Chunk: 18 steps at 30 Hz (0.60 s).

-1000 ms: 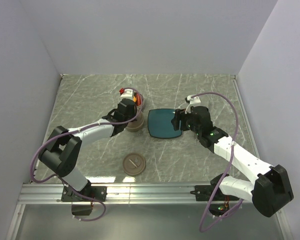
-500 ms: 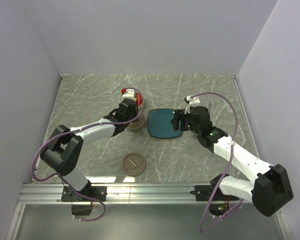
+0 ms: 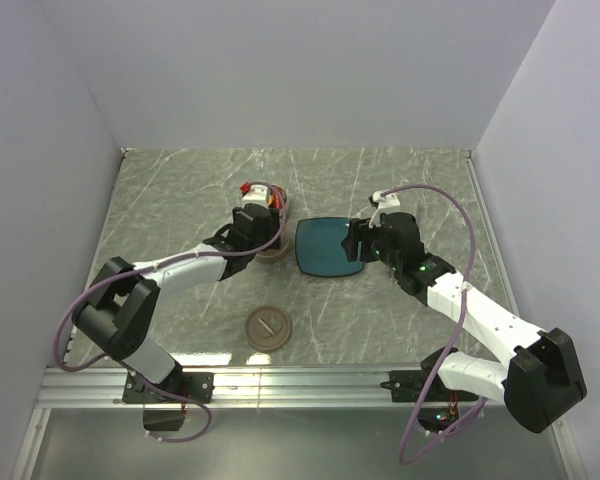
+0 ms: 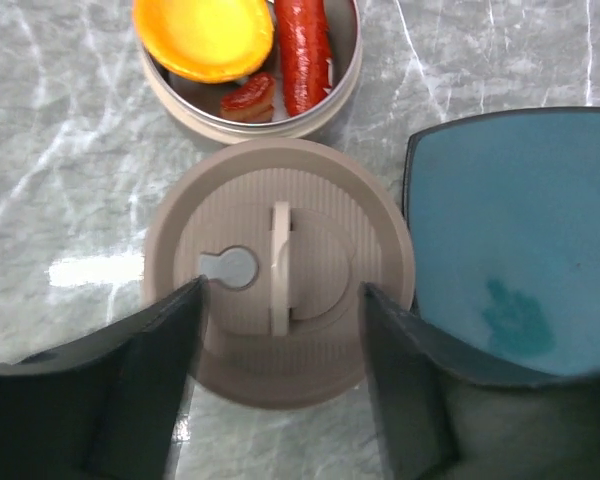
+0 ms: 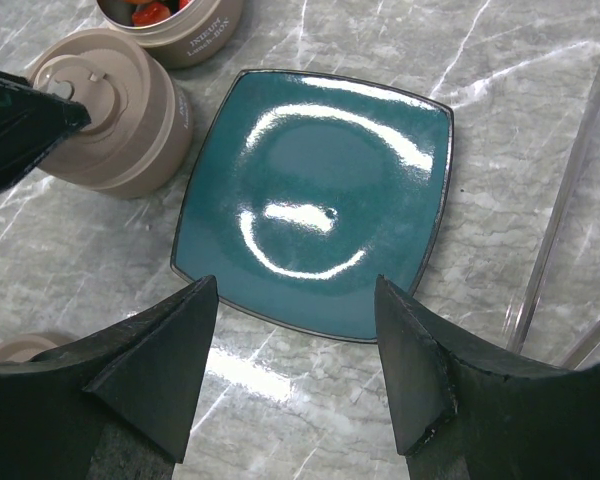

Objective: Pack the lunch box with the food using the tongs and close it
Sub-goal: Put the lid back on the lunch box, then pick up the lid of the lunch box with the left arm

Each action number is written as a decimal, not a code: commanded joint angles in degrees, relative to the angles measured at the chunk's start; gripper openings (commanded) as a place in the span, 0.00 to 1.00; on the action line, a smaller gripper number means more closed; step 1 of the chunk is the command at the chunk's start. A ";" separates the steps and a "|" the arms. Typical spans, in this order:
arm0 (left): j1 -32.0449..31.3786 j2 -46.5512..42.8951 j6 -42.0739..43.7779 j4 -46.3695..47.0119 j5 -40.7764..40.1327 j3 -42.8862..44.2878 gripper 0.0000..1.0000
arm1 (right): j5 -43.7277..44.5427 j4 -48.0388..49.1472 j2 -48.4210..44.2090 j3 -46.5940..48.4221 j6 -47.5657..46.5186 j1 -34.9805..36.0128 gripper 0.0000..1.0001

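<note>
The lunch box shows as two round tiers side by side. The open steel tier (image 4: pixel 332 105) holds the food: an orange piece (image 4: pixel 205 35), a red sausage (image 4: pixel 302 50) and a small red bit (image 4: pixel 248 95). The other tier (image 4: pixel 280 375) has a tan ribbed lid with a centre handle. My left gripper (image 4: pixel 280 295) hovers open just above that lid, one finger on each side of the handle. My right gripper (image 5: pixel 295 290) is open and empty over the near edge of the bare teal plate (image 5: pixel 315 200). The clear tongs lie to the right of the plate.
A loose tan lid (image 3: pixel 268 327) lies on the marble table near the front rail. The teal plate (image 3: pixel 328 247) sits right beside the lidded tier (image 3: pixel 271 253). White walls enclose the left, back and right sides.
My left gripper has gone from shut to open above the tan lid and shifted slightly. The right arm has stayed still.
</note>
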 commanded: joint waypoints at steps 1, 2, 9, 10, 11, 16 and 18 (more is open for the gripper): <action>-0.07 -4.45 0.47 1.64 -1.70 -1.15 0.77 | 0.70 1.84 0.24 0.38 -0.97 0.58 0.71; -0.16 -5.85 0.65 1.99 -2.14 -1.67 0.81 | 0.87 1.84 0.24 0.38 -0.97 0.58 0.71; -2.18 -14.73 -0.40 1.74 -7.13 -5.53 0.84 | 0.70 1.84 0.24 0.38 -1.06 0.58 0.71; -3.49 -15.96 -1.01 1.21 -8.11 -7.37 0.84 | 0.61 1.93 0.24 0.38 -1.06 0.58 0.72; -4.28 -17.45 -2.76 0.33 -9.08 -8.61 0.84 | 0.61 1.93 0.24 0.38 -1.15 0.58 0.71; -12.18 -30.28 -10.15 -1.87 -13.39 -20.19 0.80 | -0.36 2.28 -0.29 0.20 -1.32 0.67 0.72; -15.17 -36.17 -14.37 -6.50 -14.09 -22.14 0.78 | -0.71 2.28 -0.81 -0.06 -1.50 0.58 0.71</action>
